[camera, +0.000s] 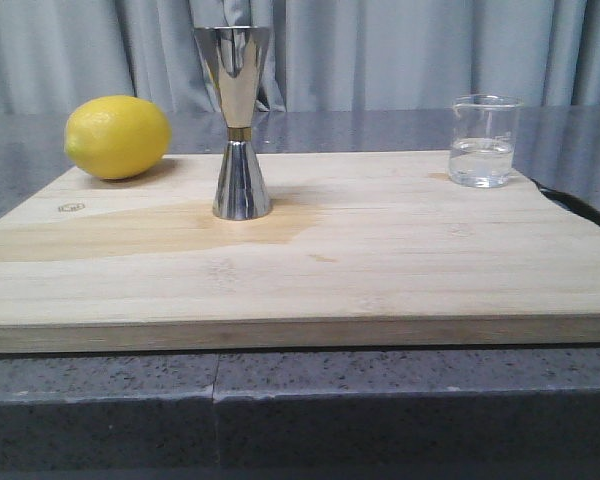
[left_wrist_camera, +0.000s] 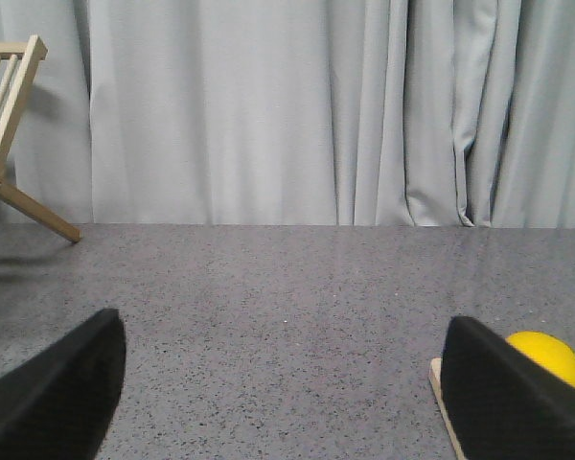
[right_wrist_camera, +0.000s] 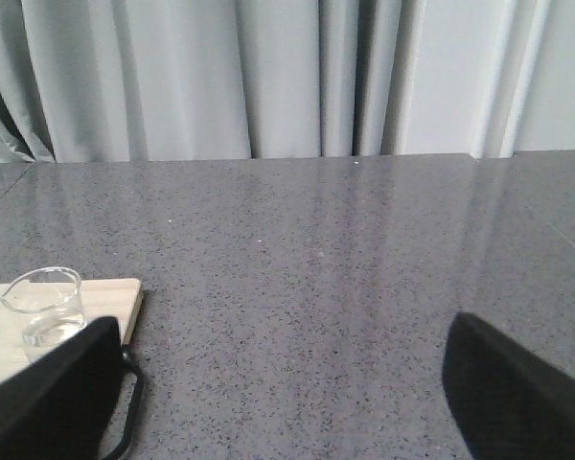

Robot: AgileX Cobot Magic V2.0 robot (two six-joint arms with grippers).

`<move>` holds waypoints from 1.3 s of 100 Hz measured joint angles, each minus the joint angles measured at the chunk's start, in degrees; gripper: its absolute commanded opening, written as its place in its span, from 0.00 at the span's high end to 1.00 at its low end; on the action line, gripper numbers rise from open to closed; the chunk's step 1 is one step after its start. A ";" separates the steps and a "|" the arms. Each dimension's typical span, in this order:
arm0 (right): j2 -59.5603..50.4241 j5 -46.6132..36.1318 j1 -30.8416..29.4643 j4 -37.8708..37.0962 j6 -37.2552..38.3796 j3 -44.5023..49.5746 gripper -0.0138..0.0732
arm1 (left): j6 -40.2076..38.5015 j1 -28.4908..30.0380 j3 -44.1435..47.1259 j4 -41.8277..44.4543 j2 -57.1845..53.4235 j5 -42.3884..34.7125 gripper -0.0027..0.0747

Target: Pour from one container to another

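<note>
Standing on board (camera: 380,270): jigger (camera: 238,125) | beaker (camera: 483,141) w/ liquid, apart

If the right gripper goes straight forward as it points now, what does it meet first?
The way looks free: only bare counter lies ahead of the open right gripper, then the curtain. The beaker stands off to one side.

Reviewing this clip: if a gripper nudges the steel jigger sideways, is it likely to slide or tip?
The jigger probably tips rather than slides: it stands tall on a small base, pinched at the waist, with a wide cup on top. Its polished steel looks slippery, so a grip near the waist seems safer. The bare wooden board under it may add some friction at the base.
</note>
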 measured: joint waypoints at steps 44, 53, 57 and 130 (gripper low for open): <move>7.42 9.89 0.00 0.89 0.00 -6.32 0.16 | 9.60 0.00 -12.50 -7.00 13.41 23.99 0.16; 8.55 10.01 0.00 0.94 0.00 -6.32 0.16 | 18.35 0.00 -14.63 -14.65 17.25 27.35 0.16; 8.83 10.12 0.00 0.94 0.00 -6.32 0.16 | 21.90 0.00 -15.06 -18.05 18.72 28.43 0.16; 9.18 10.12 0.00 1.07 0.00 -6.32 0.16 | 68.90 0.00 -15.81 -65.99 44.33 36.18 0.16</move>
